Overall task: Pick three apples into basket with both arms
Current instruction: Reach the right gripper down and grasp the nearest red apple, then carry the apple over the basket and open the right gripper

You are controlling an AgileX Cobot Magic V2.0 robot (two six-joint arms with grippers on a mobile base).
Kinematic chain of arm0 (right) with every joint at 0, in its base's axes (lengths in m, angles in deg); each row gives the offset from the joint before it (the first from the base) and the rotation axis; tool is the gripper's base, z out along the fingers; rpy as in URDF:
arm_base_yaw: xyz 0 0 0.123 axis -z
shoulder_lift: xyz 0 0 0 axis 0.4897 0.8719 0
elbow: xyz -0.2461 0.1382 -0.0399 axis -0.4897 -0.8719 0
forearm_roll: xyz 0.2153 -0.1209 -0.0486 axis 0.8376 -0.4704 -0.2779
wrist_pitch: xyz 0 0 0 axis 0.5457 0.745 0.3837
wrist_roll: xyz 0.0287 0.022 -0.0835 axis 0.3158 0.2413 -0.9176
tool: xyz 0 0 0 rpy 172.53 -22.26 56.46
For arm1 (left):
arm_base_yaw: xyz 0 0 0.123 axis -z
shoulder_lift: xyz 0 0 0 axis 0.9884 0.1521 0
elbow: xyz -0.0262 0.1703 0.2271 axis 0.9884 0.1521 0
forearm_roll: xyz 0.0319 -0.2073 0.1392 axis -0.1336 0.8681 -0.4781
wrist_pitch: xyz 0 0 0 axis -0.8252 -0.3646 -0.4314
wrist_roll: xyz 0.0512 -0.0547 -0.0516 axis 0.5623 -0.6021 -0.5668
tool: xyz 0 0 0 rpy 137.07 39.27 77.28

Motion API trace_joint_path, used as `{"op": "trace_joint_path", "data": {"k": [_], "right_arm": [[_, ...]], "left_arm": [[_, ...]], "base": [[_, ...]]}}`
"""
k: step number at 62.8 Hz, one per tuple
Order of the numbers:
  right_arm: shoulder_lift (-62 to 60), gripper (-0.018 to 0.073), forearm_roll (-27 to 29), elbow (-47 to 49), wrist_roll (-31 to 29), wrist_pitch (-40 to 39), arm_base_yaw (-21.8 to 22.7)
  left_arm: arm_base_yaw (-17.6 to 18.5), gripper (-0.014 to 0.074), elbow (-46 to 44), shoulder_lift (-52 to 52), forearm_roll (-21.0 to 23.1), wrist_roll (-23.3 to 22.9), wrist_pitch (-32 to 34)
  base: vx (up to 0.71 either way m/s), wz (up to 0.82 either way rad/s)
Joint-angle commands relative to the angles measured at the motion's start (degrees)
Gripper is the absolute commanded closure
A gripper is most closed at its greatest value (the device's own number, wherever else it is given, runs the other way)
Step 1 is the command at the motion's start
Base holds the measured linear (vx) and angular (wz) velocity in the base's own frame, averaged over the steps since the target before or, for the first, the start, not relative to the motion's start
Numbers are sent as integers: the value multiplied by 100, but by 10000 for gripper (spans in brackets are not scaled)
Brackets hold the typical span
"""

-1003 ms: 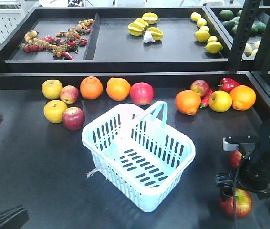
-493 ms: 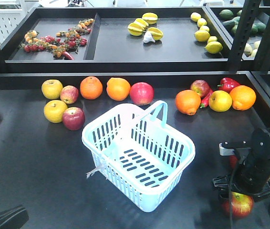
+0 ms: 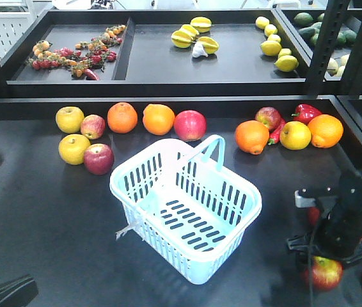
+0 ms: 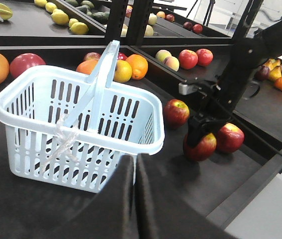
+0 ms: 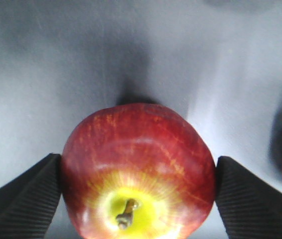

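You're looking at a dark matte tabletop (image 3: 40, 217) with a raised lip along its back edge. Behind it, across the top of the frame, sits a black shelf (image 3: 155, 64) split by a divider (image 3: 126, 54). Black uprights (image 3: 325, 45) stand upper right, and a white perforated panel (image 3: 8, 29) shows upper left. The light is even, with soft glare.

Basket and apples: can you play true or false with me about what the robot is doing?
1. The basket has nothing inside. True.
2. The right gripper has its fingers on both sides of a red apple. True.
3. The left gripper is holding an orange. False: it is shut and holds nothing.
4. The basket is bright red. False: it is pale blue.
5. Two oranges sit side by side behind the basket. True.
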Motion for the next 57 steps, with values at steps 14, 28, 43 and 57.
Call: {"op": "trace_joint_path", "data": {"k": [14, 28, 43, 57], "right_arm": [[-2256, 506, 1053, 109, -924, 345, 16], [-2824, 505, 3733, 109, -2786, 207, -114], [-2181, 503, 4882, 393, -3755, -569, -969], [-1153, 470, 4492, 1149, -3700, -434, -1090]], "left_arm": [[-13, 604, -144, 42, -5, -6, -115], [-13, 604, -144, 42, -5, -6, -115], [-13, 604, -144, 42, -5, -6, -115], [-13, 604, -144, 42, -5, -6, -115]], "base": [[0, 0], [0, 0], [0, 0], [0, 0]]}}
